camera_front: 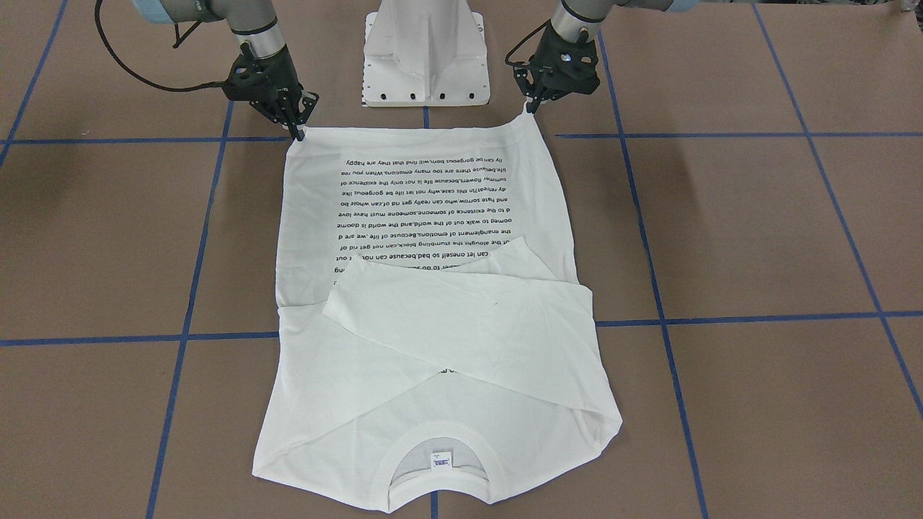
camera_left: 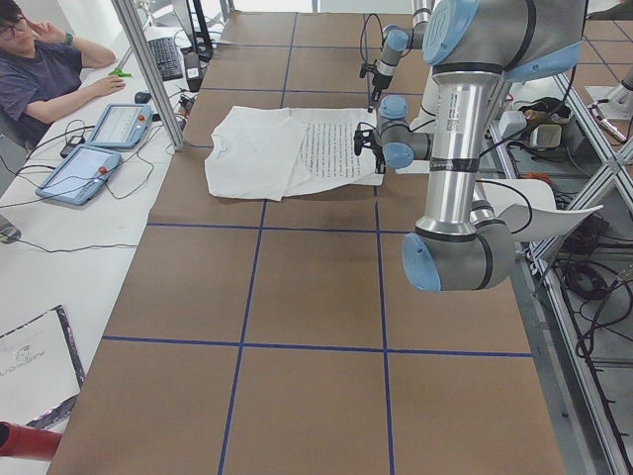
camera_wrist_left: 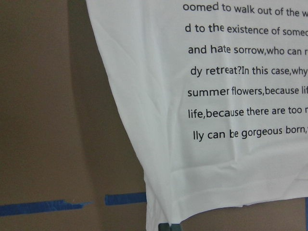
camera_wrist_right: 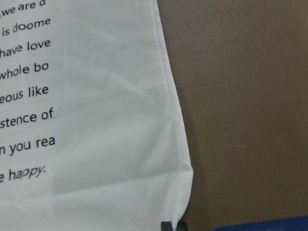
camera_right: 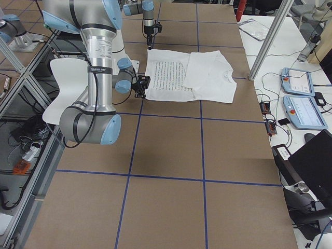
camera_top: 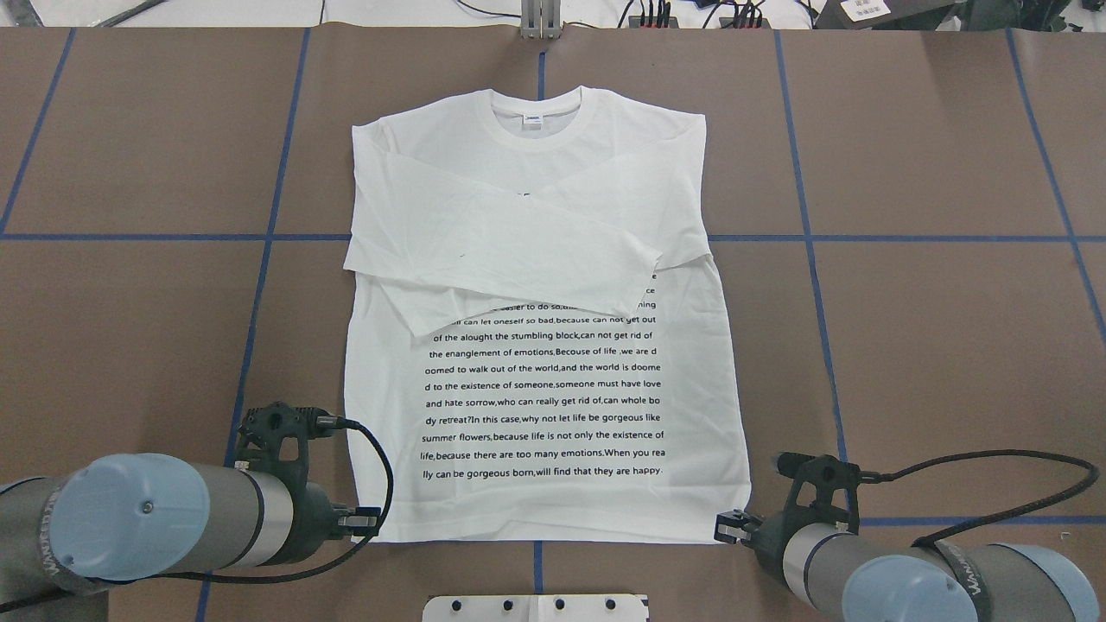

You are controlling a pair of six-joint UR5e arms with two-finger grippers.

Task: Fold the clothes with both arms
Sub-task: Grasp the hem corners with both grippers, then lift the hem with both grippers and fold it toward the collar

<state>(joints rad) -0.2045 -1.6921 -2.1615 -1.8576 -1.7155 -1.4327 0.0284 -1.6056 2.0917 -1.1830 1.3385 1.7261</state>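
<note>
The white long-sleeved T-shirt lies flat on the brown table, print up, collar at the far side and both sleeves folded across the chest. My left gripper is shut on the near-left hem corner, which is pulled up a little in the front-facing view. My right gripper is shut on the near-right hem corner, also seen in the front-facing view. In the left wrist view the hem runs down to the fingertips. In the right wrist view the hem corner does the same.
The white pedestal base stands between the arms, just behind the hem. Blue tape lines cross the brown table. In the exterior left view an operator sits at a side table with tablets beside a metal post.
</note>
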